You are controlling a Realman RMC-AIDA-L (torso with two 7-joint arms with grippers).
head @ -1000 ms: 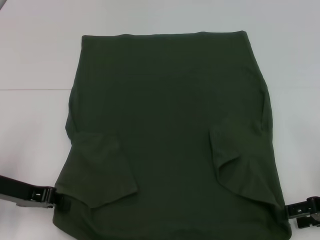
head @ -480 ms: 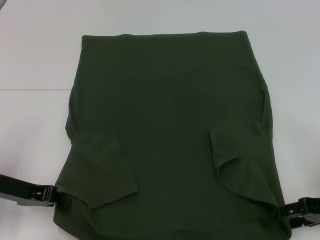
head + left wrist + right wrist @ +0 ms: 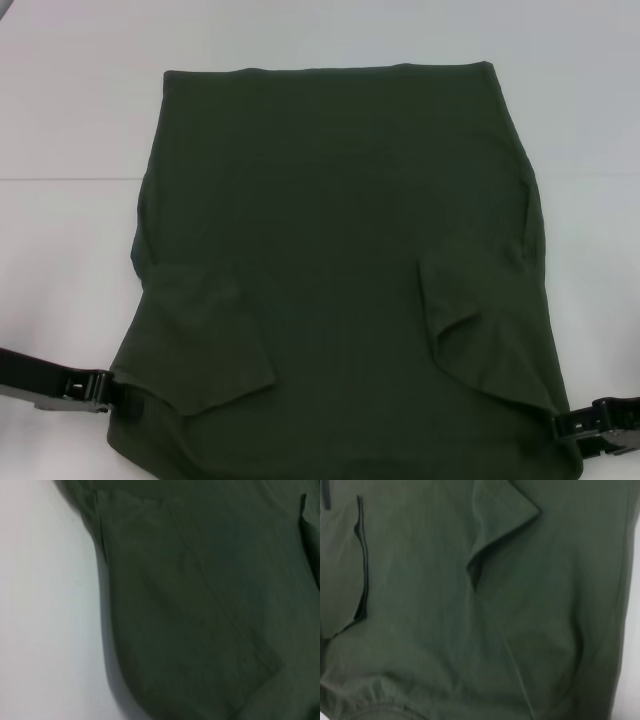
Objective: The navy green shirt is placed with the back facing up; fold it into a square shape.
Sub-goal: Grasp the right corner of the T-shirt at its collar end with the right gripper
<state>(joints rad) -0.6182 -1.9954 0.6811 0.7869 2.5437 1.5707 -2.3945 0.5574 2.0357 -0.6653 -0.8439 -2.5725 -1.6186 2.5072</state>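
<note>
A: Dark olive cloth covered most of the white tabletop (image 3: 70, 120). That was the shirt (image 3: 340, 240), lying flat, plain side up, its straight far edge away from the robot.

B: And the sleeves?

A: Both were folded inward onto the body. The left sleeve (image 3: 210, 340) lay as a flap near the robot's left edge, the right sleeve (image 3: 480, 320) as a flap near the right edge. Each wrist view showed little but cloth and those flaps.

B: Where were the grippers?

A: The left gripper (image 3: 125, 393) sat low at the shirt's near left corner, its fingers touching the cloth edge. The right gripper (image 3: 565, 425) sat at the near right corner, just at the shoulder edge.

B: Clenched or released?

A: I could not tell for either one; the tips met the dark cloth and the wrist views showed no fingers at all.
</note>
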